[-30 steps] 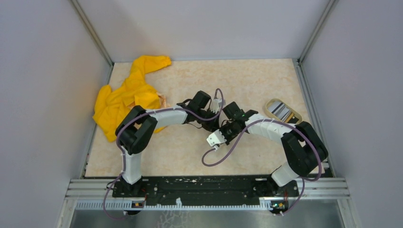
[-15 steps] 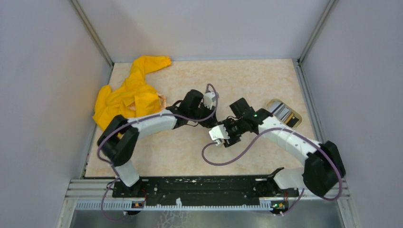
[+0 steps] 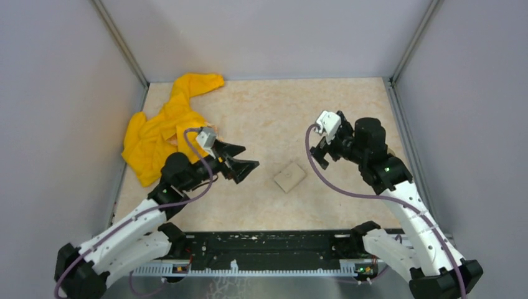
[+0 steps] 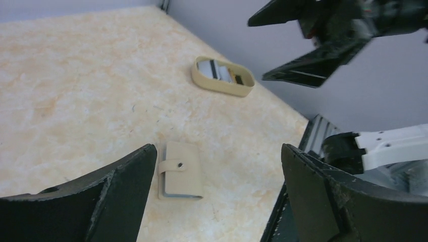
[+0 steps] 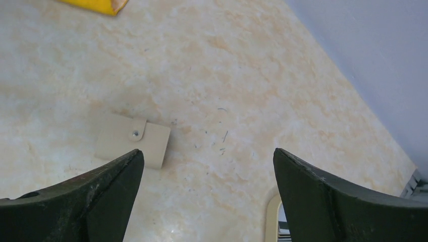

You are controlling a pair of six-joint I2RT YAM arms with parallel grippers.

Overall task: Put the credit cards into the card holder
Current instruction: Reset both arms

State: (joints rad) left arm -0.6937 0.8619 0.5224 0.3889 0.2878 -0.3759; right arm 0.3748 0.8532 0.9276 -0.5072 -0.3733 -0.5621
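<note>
Credit cards [image 4: 212, 69], seemingly thin, stiff and slick, lie in the dish [image 4: 222, 86], best pinched by an edge; the closed card holder [image 3: 290, 177] lies on the bench [image 3: 280, 112] between the wide-open left claw [image 4: 218, 147] and right claw [image 5: 207, 151].

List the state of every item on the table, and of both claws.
card holder: folded shut, strap over the front, lying flat, ungripped.
credit cards: lying in the dish, outside the holder.
dish: upright, holding the cards.
yellow cloth: crumpled in a heap.
left claw: open, empty.
right claw: open, empty.
</note>
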